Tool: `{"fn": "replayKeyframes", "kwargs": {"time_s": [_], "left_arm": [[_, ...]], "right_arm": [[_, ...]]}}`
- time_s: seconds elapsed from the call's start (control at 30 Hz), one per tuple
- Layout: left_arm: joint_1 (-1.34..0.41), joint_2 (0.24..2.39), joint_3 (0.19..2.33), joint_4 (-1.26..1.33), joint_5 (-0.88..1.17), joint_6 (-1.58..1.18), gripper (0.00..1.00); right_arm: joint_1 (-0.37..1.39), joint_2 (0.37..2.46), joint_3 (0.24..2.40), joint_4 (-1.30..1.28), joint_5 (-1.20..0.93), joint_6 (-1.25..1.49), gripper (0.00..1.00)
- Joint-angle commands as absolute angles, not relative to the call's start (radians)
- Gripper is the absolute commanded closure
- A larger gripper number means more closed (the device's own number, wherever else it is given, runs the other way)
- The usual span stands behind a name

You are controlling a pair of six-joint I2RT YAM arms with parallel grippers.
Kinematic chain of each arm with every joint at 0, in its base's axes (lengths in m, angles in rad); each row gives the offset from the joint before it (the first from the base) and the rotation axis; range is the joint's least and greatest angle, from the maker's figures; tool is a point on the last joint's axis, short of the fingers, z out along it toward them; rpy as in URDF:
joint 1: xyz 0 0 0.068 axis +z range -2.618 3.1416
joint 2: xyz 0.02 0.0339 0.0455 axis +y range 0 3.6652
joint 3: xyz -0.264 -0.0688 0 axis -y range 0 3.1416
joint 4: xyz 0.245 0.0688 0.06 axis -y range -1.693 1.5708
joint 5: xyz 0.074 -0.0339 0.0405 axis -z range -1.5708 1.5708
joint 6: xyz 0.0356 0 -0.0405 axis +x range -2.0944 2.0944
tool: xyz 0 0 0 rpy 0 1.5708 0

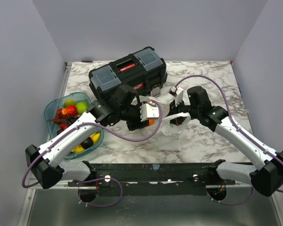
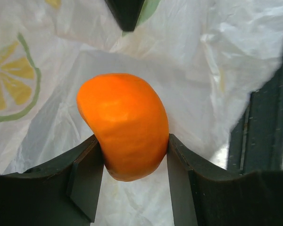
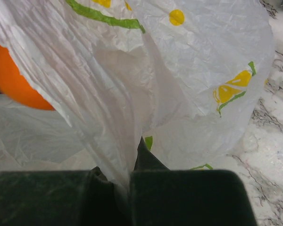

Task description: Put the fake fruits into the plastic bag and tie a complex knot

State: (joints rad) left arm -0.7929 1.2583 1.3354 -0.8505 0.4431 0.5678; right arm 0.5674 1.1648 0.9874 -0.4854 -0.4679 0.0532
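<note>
An orange fake fruit (image 2: 125,125) sits clamped between the fingers of my left gripper (image 2: 134,160), inside the mouth of the plastic bag (image 2: 193,61). From above, the same orange fruit (image 1: 151,122) shows at the left gripper (image 1: 150,118) in the bag's opening. The plastic bag (image 1: 172,123) is whitish with yellow and green prints. My right gripper (image 3: 127,176) is shut on a gathered fold of the bag (image 3: 179,75) and holds that edge up. The orange fruit (image 3: 12,80) shows at the left edge of the right wrist view. More fake fruits (image 1: 70,110) lie in the teal tray (image 1: 50,109).
A black toolbox (image 1: 128,71) with grey-blue lids stands behind the bag, close to both grippers. The teal tray lies at the table's left edge beside the left arm. Marble tabletop (image 1: 212,89) shows to the right of the bag.
</note>
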Motion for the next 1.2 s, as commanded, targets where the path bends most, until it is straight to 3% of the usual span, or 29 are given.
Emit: {"fn": "replayKeyframes", "kwargs": {"time_s": [0.0, 0.07, 0.23, 0.5, 0.83, 1.0, 1.17], "left_arm": [[-0.799, 1.244, 1.192, -0.680, 0.312, 0.707, 0.73], [-0.804, 1.253, 1.166, -0.656, 0.320, 0.730, 0.67], [-0.815, 1.299, 1.173, -0.643, 0.301, 0.750, 0.38], [-0.801, 1.291, 1.241, -0.732, 0.335, 0.742, 0.15], [-0.633, 1.143, 1.408, -0.837, 0.650, 0.543, 0.11], [-0.348, 1.150, 1.499, -0.929, 0.802, 0.313, 0.10], [-0.025, 1.135, 1.456, -1.080, 0.793, 0.401, 0.09]], "right_arm": [[0.561, 1.174, 0.977, -0.436, -0.540, 0.077, 0.99], [0.561, 1.183, 0.971, -0.424, -0.551, 0.091, 0.99], [0.560, 1.208, 0.963, -0.410, -0.561, 0.107, 0.99], [0.552, 1.209, 0.946, -0.403, -0.550, 0.116, 0.99], [0.534, 1.219, 0.880, -0.376, -0.477, 0.096, 0.99], [0.534, 1.226, 0.864, -0.364, -0.461, 0.092, 0.99], [0.534, 1.221, 0.856, -0.357, -0.462, 0.087, 0.99]]}}
